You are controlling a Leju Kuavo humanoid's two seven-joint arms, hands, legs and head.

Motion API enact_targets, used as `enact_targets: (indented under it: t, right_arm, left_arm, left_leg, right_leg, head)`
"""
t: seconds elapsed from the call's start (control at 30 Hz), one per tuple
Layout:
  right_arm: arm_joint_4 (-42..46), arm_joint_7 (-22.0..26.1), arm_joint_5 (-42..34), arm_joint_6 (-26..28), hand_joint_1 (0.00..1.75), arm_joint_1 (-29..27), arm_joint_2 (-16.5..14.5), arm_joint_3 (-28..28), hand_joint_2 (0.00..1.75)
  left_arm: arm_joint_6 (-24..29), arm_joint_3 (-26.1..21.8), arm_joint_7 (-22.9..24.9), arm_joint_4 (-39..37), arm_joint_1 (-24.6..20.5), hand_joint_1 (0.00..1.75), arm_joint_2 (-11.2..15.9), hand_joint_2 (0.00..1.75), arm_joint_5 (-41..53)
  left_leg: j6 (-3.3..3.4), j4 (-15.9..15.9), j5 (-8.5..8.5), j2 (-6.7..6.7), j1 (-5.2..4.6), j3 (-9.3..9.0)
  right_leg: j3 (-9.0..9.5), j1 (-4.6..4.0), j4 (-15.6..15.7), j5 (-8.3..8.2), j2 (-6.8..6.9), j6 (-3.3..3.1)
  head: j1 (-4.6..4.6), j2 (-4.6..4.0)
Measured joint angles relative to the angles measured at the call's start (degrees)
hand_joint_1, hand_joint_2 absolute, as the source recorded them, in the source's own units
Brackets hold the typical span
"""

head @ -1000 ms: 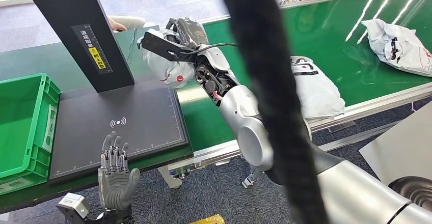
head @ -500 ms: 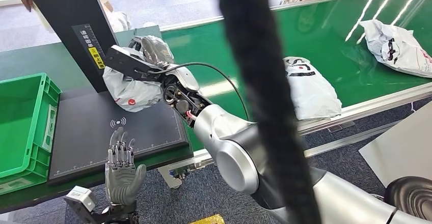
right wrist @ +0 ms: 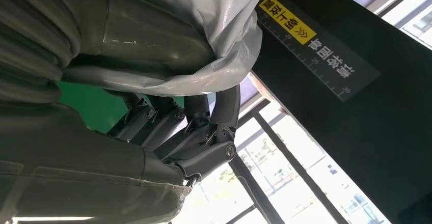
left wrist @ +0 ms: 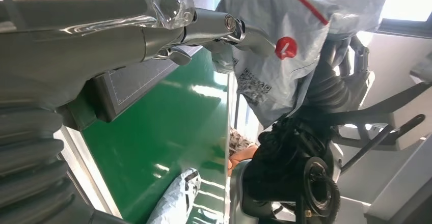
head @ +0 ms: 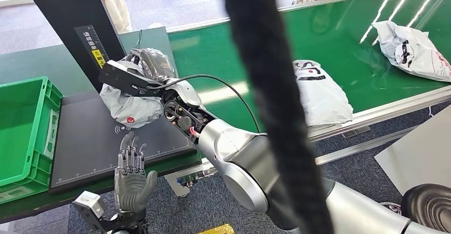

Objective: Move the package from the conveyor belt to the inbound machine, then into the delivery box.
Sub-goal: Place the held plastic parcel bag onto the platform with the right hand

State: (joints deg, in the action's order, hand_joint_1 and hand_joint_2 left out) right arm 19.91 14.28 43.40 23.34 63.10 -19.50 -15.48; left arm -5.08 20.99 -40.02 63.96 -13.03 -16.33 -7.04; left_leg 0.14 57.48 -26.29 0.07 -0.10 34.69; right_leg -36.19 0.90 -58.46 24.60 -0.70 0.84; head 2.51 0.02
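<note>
With the right hand [head: 139, 73] clamped on the grey package [head: 130, 103] above the inbound machine's black scan plate [head: 85, 143], lower it flat onto the plate's centre mark, clear of the upright black post [head: 74, 26], keeping the empty, spread-fingered left hand [head: 131, 178] at the plate's near edge.

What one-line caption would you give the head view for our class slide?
Right hand holds a grey package above the black scanner plate, left hand open below.
</note>
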Motion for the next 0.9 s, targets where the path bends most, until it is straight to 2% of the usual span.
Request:
enact_targets:
  t: [0.07, 0.13, 0.2, 0.43, 0.9]
  right_arm:
    - [-0.11, 0.31, -0.09, 0.14, 1.32, -0.58, 0.27, 0.01, 1.75]
    - [-0.22, 0.50, -0.14, 0.28, 0.45, -1.28, 0.58, 0.03, 1.75]
    - [-0.38, 0.54, -0.11, 0.62, 0.00, -2.02, 0.96, 0.07, 1.75]
    - [-0.92, 0.19, 0.17, 1.80, 0.00, -4.17, 2.24, 0.33, 1.75]
    - [-1.09, 0.67, 0.31, 2.55, 0.00, -4.65, 4.30, 1.75, 1.75]
  left_arm:
    - [0.05, 0.13, 0.00, -0.11, -0.06, 0.00, 0.00, 1.75, 0.02]
    - [0.24, 0.16, 0.00, -0.12, -0.07, 0.00, 0.01, 1.75, 0.12]
    - [0.55, 0.15, 0.00, -0.12, -0.06, 0.00, 0.02, 1.75, 0.30]
    - [0.81, -0.03, 0.00, -0.12, -0.02, 0.00, 0.02, 1.75, 1.14]
    - [0.73, -0.08, 0.00, -0.12, -0.01, 0.00, 0.00, 1.75, 1.20]
  left_leg:
    - [0.00, 0.00, 0.00, 0.00, 0.00, 0.00]
    - [0.00, 0.00, 0.00, 0.00, 0.00, 0.00]
    - [0.00, 0.00, 0.00, 0.00, 0.00, 0.00]
    - [0.00, 0.00, 0.00, -0.01, 0.00, 0.00]
    - [0.00, 0.01, 0.00, 0.00, 0.00, 0.00]
  right_leg:
    - [0.00, 0.00, 0.00, 0.00, 0.00, 0.00]
    - [0.00, 0.00, 0.00, 0.00, 0.00, 0.00]
    - [0.00, 0.00, 0.00, 0.00, 0.00, 0.00]
    - [0.01, 0.00, 0.01, 0.00, 0.00, 0.00]
    - [0.01, 0.01, 0.01, 0.00, 0.00, 0.00]
  head:
    - [0.01, 0.00]
    - [0.01, 0.00]
    - [0.00, 0.00]
    - [0.00, 0.00]
    - [0.00, 0.00]
